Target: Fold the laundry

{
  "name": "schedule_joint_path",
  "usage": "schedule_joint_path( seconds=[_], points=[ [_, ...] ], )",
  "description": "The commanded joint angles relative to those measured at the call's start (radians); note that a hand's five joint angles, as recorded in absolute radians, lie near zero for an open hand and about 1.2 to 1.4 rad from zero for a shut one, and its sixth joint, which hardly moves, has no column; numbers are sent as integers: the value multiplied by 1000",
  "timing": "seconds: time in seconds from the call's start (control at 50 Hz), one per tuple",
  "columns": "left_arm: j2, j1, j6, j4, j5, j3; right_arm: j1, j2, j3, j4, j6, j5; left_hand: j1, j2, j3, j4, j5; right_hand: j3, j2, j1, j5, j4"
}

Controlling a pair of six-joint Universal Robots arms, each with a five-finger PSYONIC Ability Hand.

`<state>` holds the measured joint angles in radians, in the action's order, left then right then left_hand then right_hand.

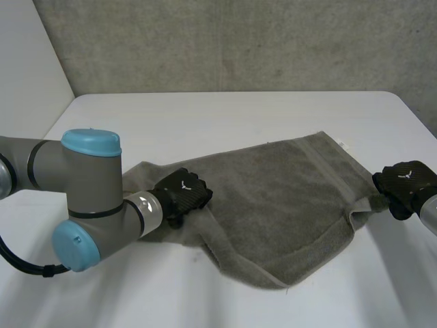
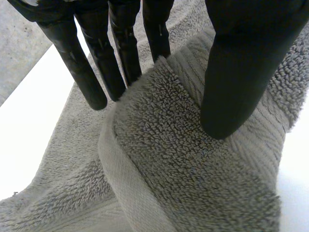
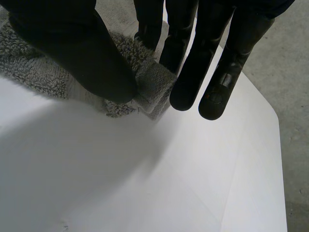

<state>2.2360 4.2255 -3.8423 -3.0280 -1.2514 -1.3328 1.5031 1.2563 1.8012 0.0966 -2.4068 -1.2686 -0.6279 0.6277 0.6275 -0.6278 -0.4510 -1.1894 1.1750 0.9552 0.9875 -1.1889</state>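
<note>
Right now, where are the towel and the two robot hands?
towel [image 1: 287, 198], head view, its flat middle.
left robot hand [image 1: 183, 193], head view, back of the hand.
right robot hand [image 1: 404, 181], head view, back of the hand.

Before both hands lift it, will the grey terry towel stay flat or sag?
Probably sags: the grey terry towel folds over itself at the left hand. Its looped pile looks grippy, so the right hand, pinching a corner, should hardly slip.
</note>
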Motion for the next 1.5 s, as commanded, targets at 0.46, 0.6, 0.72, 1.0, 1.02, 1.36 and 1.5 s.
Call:
schedule_joint_path(
  seconds=[0.46, 0.6, 0.72, 1.0, 1.02, 1.36, 1.5],
  points=[
    [1, 54, 85, -396, -328, 622, 229, -75, -719, 170, -142, -239, -768, 769, 769, -769, -771, -207, 221, 441, 234, -207],
    [-95, 60, 279, -474, -364, 632, 232, -34, -727, 396, -315, -259, -768, 769, 769, -769, -771, -207, 221, 441, 234, -207],
    [-151, 105, 357, -525, -352, 419, 223, -21, -567, 402, -383, -227, -768, 769, 769, -769, -771, -207, 221, 441, 234, -207],
    [-114, 131, 348, -638, -270, -248, 220, -61, -129, 244, -290, -12, -768, 769, 769, -769, -771, -207, 221, 441, 234, -207],
    [-114, 131, 348, -638, -270, -249, 220, -58, -105, 200, -255, -8, -768, 769, 769, -769, -771, -207, 221, 441, 234, -207],
    [-366, 174, 241, -191, -272, -579, 172, 17, -3, 60, -134, 21, -10, 10, 11, -10, -12, -207, 221, 441, 234, -207],
    [-452, 192, 231, -143, -270, -543, 166, 15, 9, 64, -134, 38, 0, 0, 0, 0, -2, -207, 221, 441, 234, -207]
  ],
)
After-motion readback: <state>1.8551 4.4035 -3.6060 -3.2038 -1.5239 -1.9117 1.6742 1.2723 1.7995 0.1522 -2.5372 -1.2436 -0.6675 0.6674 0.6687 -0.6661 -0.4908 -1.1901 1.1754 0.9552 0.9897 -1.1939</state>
